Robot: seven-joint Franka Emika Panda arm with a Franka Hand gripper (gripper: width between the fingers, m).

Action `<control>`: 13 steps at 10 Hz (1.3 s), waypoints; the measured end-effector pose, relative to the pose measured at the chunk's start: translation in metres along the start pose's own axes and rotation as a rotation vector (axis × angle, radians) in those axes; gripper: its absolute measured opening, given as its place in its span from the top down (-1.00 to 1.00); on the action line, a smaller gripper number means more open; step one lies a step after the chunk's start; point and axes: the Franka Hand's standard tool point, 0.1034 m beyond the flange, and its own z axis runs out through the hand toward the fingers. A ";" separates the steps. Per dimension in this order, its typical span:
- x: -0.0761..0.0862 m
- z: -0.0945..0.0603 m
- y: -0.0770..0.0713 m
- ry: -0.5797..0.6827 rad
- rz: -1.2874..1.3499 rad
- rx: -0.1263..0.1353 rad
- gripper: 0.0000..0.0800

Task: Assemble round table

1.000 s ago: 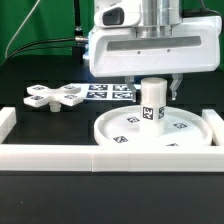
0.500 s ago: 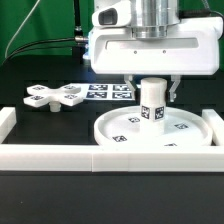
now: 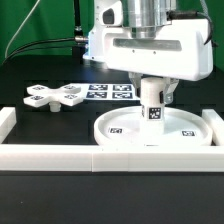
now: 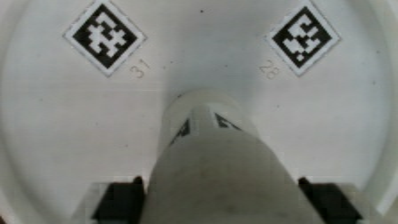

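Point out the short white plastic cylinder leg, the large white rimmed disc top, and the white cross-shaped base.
short white plastic cylinder leg [image 3: 152, 97], exterior view, upper side wall.
large white rimmed disc top [image 3: 125, 118], exterior view, bare floor.
white cross-shaped base [image 3: 57, 97], exterior view, central hub.

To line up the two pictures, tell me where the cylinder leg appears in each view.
Exterior view: the leg stands upright at the middle of the disc top.
Wrist view: the leg fills the middle of the picture, between the two dark fingers.
Shared landmark: the square tags on the disc top's floor.
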 end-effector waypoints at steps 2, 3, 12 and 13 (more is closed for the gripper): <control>-0.002 0.001 -0.001 -0.007 0.021 0.005 -0.47; -0.002 0.001 -0.001 -0.007 0.013 0.005 -0.47; -0.021 -0.031 0.008 -0.001 -0.235 0.018 -0.62; -0.021 -0.031 0.009 -0.001 -0.235 0.018 -0.62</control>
